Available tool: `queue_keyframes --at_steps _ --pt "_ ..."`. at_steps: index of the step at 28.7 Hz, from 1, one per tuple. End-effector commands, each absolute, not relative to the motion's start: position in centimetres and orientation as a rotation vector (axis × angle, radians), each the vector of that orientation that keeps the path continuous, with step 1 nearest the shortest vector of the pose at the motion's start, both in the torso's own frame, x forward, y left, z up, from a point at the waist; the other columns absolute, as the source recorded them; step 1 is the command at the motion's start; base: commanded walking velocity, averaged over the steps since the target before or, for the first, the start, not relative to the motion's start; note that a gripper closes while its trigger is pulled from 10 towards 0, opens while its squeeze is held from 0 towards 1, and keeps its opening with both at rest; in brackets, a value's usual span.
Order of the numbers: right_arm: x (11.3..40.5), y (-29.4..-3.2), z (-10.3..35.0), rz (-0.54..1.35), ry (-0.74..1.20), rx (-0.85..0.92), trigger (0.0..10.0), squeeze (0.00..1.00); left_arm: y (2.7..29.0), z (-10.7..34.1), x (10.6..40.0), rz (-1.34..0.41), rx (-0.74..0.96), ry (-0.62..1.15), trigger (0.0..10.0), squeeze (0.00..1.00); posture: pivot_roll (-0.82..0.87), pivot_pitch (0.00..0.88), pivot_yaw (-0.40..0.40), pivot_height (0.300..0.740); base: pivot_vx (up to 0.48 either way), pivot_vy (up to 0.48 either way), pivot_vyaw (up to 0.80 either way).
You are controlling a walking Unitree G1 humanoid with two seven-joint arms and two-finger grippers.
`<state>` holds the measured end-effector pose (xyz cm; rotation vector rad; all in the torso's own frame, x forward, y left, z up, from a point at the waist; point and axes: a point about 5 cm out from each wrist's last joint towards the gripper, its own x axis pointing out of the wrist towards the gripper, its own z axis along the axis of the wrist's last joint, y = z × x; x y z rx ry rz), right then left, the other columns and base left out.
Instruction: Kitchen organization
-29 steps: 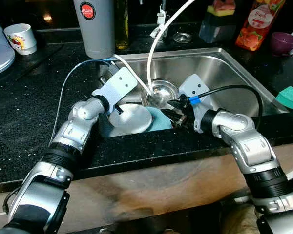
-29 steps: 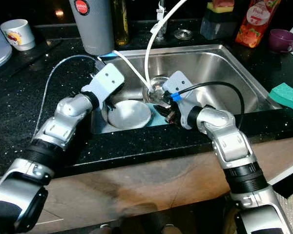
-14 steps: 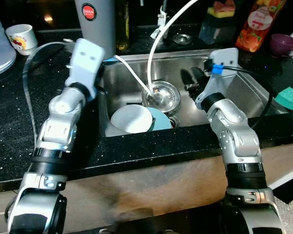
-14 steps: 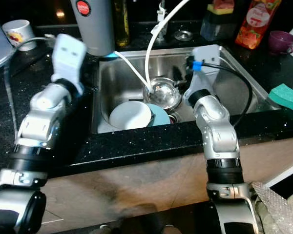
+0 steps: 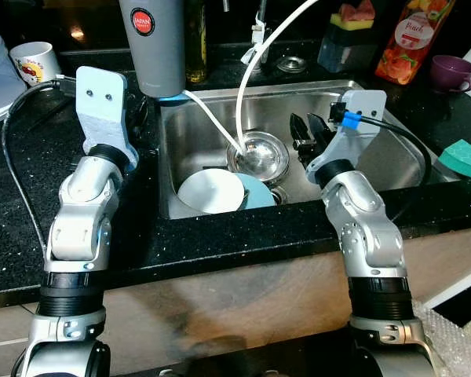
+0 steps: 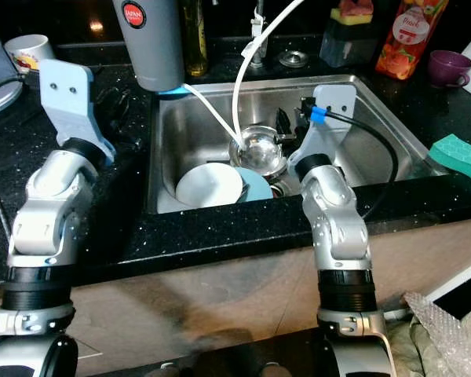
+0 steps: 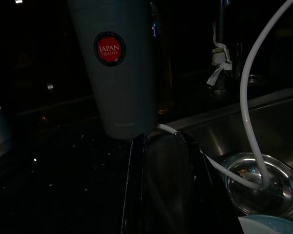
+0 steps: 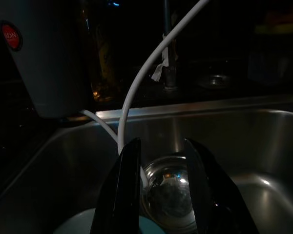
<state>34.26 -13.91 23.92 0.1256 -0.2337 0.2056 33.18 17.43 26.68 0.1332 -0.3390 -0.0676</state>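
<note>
— Where are the arms?
— Both are bent up at the elbow. The left hand [image 7: 161,185] is raised over the black worktop [image 5: 16,196], beside the grey tumbler [image 5: 152,43], fingers apart with nothing between them. The right hand [image 8: 158,190] is lifted above the steel sink [image 5: 385,118], its fingers [image 5: 308,133] also apart and empty.
— And the dishes?
— In the sink: a white plate [image 5: 210,192] overlapping a pale blue plate [image 5: 259,192], and behind them a steel bowl [image 5: 259,153] with two white hoses [image 5: 247,71] ending in it.
</note>
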Motion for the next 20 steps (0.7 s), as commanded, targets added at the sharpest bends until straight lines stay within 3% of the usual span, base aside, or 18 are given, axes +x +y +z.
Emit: queue_keyframes --at_steps 1,20 --pt "33.99 -13.84 23.97 0.208 -0.235 0.131 10.0 0.00 17.43 26.48 32.97 -0.060 0.119 -0.322 10.0 0.00 0.03 0.129 -0.007 0.740 0.000 0.000 0.00" --pt "34.12 -13.21 24.13 0.242 -0.224 0.123 10.0 0.00 17.26 26.35 32.37 -0.062 0.153 -0.314 10.0 0.00 0.03 0.127 -0.013 0.740 0.000 0.000 0.00"
